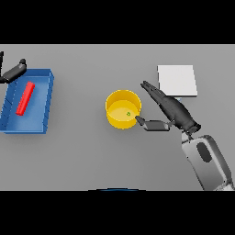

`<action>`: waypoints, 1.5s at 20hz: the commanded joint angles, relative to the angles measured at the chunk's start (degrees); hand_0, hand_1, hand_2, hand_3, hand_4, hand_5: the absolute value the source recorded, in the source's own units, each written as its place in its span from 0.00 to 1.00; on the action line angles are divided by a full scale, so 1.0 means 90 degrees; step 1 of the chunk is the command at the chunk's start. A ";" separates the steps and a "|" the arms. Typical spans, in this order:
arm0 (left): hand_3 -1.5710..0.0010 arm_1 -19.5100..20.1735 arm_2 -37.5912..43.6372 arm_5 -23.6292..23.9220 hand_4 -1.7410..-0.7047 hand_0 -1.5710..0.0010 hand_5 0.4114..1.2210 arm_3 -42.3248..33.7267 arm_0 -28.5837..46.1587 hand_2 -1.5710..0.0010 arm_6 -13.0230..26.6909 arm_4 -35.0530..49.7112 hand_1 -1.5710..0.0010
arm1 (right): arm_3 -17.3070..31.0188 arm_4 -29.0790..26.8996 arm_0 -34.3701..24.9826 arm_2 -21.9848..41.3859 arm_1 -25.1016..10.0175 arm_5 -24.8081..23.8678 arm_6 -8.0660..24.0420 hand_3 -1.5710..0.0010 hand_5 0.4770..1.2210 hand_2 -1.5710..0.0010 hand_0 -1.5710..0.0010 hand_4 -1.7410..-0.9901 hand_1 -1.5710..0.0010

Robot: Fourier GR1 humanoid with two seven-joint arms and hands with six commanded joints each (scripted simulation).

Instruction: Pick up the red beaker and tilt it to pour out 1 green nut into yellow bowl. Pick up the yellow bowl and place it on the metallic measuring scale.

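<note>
Right hand [172, 112] sits just beside the yellow bowl [123, 109], fingers straight and spread along the bowl's right side, thumb reaching toward the lower right of the rim; nothing is clasped yet. Left hand [13, 72] shows at the far left edge, by the top corner of the blue tray [46, 98], fingers relaxed and holding nothing.

The bowl stands upright in the middle of the table, mouth up, with one green nut [129, 114] on its floor, so the pour looks done. The red beaker [25, 98] lies on its side in the tray, long axis running from near-left to far-right (which end is the mouth I cannot tell).

The bowl is probably light and stiff with a smooth wall, so it may slip or tip if squeezed unevenly. Pinching the right rim, thumb one side, fingers the other, seems best, kept level. The scale [177, 80] lies near, behind the right hand.
</note>
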 commanded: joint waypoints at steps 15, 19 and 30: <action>1.00 -0.0058 0.0211 0.0043 0.92 1.00 0.38 0.0004 0.0164 1.00 -0.0358 0.0276 1.00 | 0.1255 0.1661 -0.2016 0.1771 -0.0591 0.1328 -0.0706 1.00 0.23 1.00 1.00 0.70 1.00; 1.00 -0.0143 0.0203 0.0042 0.91 1.00 0.39 0.0082 0.0117 1.00 -0.0426 0.0265 1.00 | 0.1699 0.1802 -0.2217 0.1971 -0.0508 0.1346 -0.0921 1.00 0.25 1.00 1.00 0.68 1.00; 1.00 -0.0070 0.0185 -0.0003 0.92 1.00 0.39 0.0016 0.0070 1.00 -0.0304 0.0248 1.00 | 0.2472 0.2027 -0.2489 0.2332 -0.0291 0.1529 -0.1037 1.00 0.31 1.00 1.00 0.61 1.00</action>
